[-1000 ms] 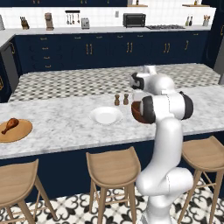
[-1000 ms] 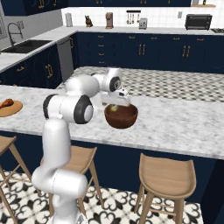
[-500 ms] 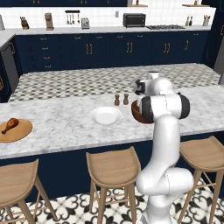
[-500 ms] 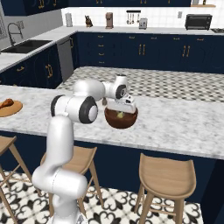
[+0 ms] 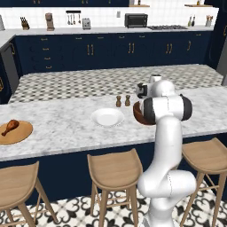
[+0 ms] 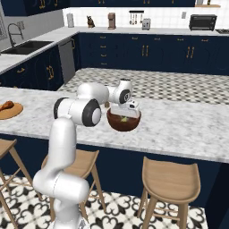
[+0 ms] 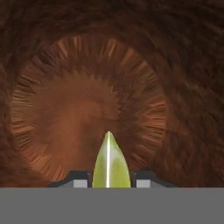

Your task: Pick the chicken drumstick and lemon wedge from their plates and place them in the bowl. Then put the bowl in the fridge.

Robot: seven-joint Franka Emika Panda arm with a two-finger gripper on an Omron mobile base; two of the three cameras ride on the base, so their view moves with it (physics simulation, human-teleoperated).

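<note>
On the marble island stands the dark reddish-brown bowl (image 6: 117, 123), partly hidden behind my arm in the left base view (image 5: 138, 113). My gripper (image 6: 125, 113) points down into it. In the hand view the gripper (image 7: 109, 183) is shut on the yellow-green lemon wedge (image 7: 109, 162), just above the bowl's ridged floor (image 7: 83, 100). The wedge (image 6: 124, 119) shows inside the bowl. The white plate (image 5: 107, 117) lies bare to the bowl's left. Far left, the chicken drumstick (image 5: 9, 127) rests on the tan wooden plate (image 5: 20, 135), also seen as drumstick (image 6: 6, 106) on plate (image 6: 12, 112).
Two small dark shakers (image 5: 123, 101) stand just behind the white plate, close to the bowl. Wooden stools (image 5: 113, 166) line the island's near side. Navy cabinets and a counter with appliances run along the back wall.
The gripper has come down from above the rim into the bowl, still holding the lemon wedge. The bowl and plates have not moved.
</note>
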